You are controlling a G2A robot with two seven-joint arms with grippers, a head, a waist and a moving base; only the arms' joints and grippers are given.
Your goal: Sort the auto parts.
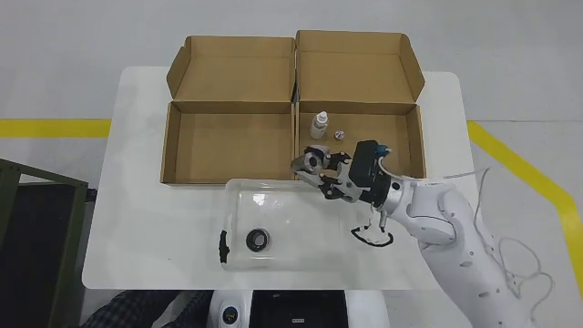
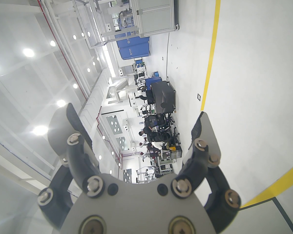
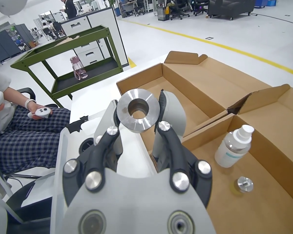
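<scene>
My right gripper (image 3: 138, 116) is shut on a thick metal ring (image 3: 138, 110), held above the near wall between the two cardboard boxes; from above the same gripper (image 1: 314, 162) and ring (image 1: 315, 156) sit at the front edge of the right box (image 1: 414, 137). That box holds a small white bottle (image 1: 320, 125) (image 3: 234, 146) and a small metal fitting (image 1: 339, 133) (image 3: 245, 184). The left box (image 1: 171, 146) (image 3: 185, 93) has nothing in it. A black ring part (image 1: 260, 238) lies in the clear plastic bin (image 1: 239, 191). My left gripper (image 2: 136, 120) is open, pointing away from the table into the room.
A black cable loop (image 1: 372, 234) hangs from my right arm beside the clear bin. A green shelf cart (image 3: 63, 57) stands off the table's left side. A seated person's hands hold controllers (image 3: 40, 112), away from the parts.
</scene>
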